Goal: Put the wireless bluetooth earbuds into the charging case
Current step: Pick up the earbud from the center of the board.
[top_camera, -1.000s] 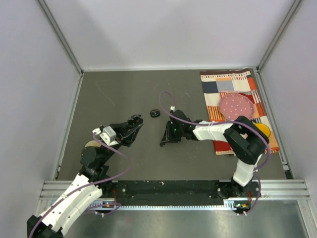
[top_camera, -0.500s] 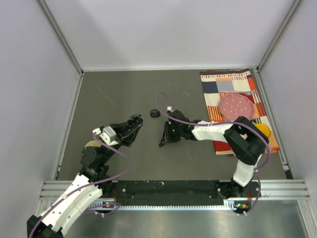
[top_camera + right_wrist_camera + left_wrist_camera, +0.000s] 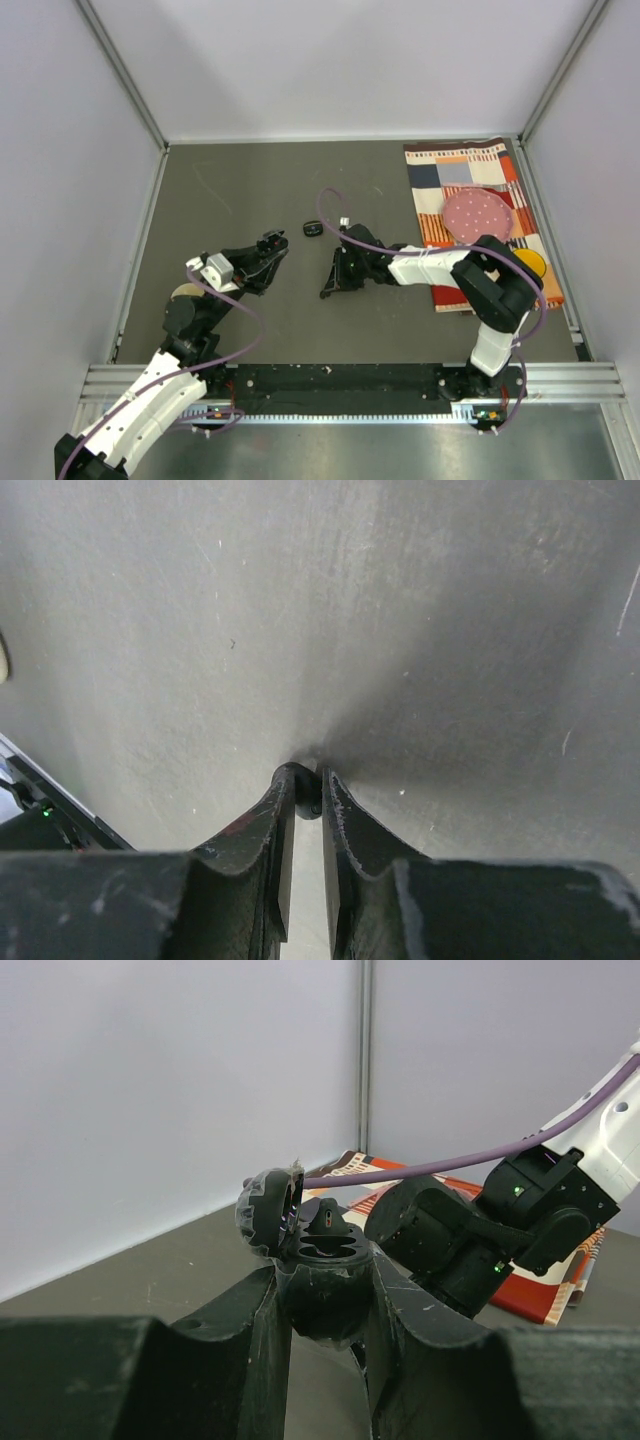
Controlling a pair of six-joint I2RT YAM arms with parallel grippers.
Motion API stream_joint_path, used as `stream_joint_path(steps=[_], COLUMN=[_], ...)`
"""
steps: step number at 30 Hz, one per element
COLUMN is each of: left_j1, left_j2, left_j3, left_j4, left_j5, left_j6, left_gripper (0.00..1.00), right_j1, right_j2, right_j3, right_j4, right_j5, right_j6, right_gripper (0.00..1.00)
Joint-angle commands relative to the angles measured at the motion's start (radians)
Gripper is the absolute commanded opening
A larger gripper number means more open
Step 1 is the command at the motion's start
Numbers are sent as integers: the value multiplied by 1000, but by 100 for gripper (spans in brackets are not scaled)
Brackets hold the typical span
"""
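Note:
My left gripper [image 3: 268,247] is shut on the black charging case [image 3: 325,1290] and holds it above the table with its lid [image 3: 266,1210] flipped open to the left. Moulded cavities show in its top, and a small black piece [image 3: 330,1218] with a red mark stands at the far side. My right gripper [image 3: 328,289] points down at the table, just right of the left one. In the right wrist view its fingers [image 3: 340,820] are pinched on a tiny black earbud [image 3: 310,798] at the tips [image 3: 308,785], right at the table surface.
A small black oval object [image 3: 313,230] lies on the grey table behind the two grippers. A patterned cloth [image 3: 452,175] at the back right carries a pink dotted plate [image 3: 478,213] and a yellow object [image 3: 530,262]. A beige disc [image 3: 182,292] sits by the left arm.
The right gripper and its purple cable have shifted very slightly. The left gripper and the case have stayed in place.

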Motion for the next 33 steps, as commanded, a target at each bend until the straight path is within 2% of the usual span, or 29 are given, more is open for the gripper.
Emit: stream_joint_path(steps=[1, 9, 17, 23, 30, 33], left_j1=[-1, -1, -1, -1, -1, -1], left_j2=[0, 4, 4, 3, -5, 6], left_j3=[-8, -8, -6, -6, -6, -5], left_j4=[41, 44, 42, 39, 31, 38], left_j5=[-9, -13, -13, -15, -23, -15], left_j6=[-11, -15, -16, -16, -13, -15], left_gripper=[0, 0, 0, 0, 0, 0], right_j1=[14, 22, 22, 19, -16, -30], right_j2=[-36, -100, -168, -128, -110, -99], right_j3=[-24, -81, -103, -60, -55, -55], right_j4=[0, 18, 48, 41, 44, 50], right_j5=[-7, 62, 124, 118, 110, 84], right_j6=[44, 94, 105, 79, 64, 62], right_gripper=[13, 6, 5, 9, 20, 21])
